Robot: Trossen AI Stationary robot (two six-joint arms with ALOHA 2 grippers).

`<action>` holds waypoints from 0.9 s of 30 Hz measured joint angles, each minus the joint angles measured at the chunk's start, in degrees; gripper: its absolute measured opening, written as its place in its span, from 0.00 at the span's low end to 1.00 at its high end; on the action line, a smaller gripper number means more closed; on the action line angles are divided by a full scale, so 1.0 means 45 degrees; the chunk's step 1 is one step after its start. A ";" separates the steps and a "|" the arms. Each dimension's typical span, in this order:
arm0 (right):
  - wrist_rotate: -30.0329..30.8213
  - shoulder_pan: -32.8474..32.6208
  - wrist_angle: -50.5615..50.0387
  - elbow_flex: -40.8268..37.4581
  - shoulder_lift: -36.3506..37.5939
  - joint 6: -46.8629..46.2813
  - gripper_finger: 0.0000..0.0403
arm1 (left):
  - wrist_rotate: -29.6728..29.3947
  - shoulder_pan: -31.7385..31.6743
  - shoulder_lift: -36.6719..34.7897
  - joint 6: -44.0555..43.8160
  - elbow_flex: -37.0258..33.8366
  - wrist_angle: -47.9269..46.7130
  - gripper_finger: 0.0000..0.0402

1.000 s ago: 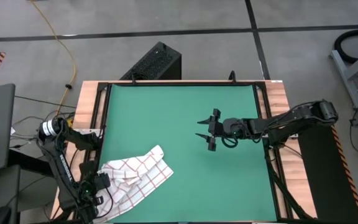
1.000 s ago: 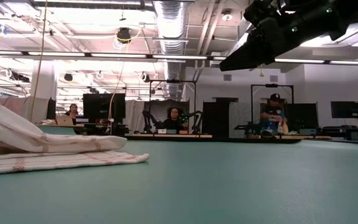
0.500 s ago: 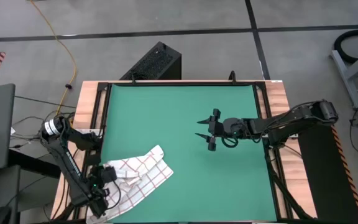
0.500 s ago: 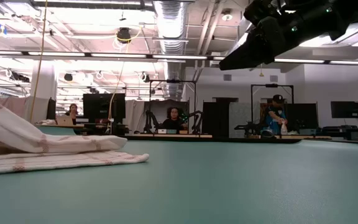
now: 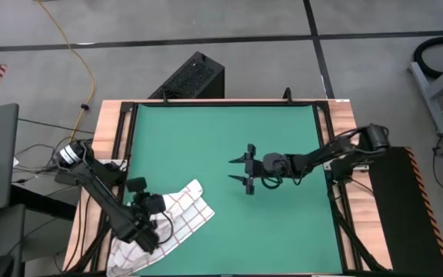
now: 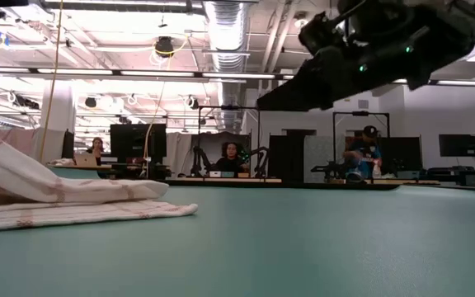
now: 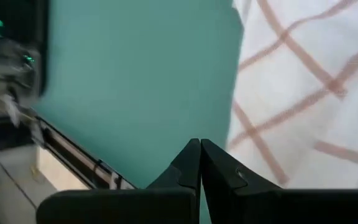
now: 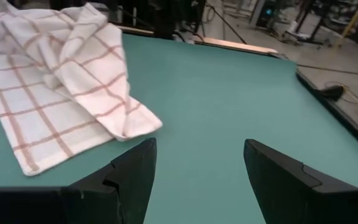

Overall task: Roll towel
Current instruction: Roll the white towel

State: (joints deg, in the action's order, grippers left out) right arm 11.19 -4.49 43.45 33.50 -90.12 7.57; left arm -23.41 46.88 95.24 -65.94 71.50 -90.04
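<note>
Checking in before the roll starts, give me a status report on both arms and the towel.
Left end effector shut, empty, over the towel. Right end effector open, mid-mat, facing the towel. Towel crumpled in a heap, unrolled. Nothing between them.

Nothing here can be read — no label, brand, number or sign shows legibly in any of the views.
</note>
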 joint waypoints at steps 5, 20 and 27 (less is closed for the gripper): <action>-0.0488 0.0005 0.0459 0.0010 -0.0867 -0.0005 0.66 | 0.2260 0.0515 0.0000 0.0328 0.0573 -0.0003 0.00; -0.0547 0.0005 0.0371 0.0014 -0.1051 -0.0010 0.66 | 0.3703 0.3959 -0.0989 -0.5870 0.0473 0.0490 0.24; -0.0547 0.0034 0.0400 0.0014 -0.1051 -0.0010 0.66 | 0.3676 0.4368 -0.0952 -0.6176 -0.0281 0.1062 0.35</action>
State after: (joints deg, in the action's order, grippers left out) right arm 8.73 -4.34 45.25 33.56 -94.85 7.53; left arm -6.87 66.53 90.96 -93.73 70.23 -85.26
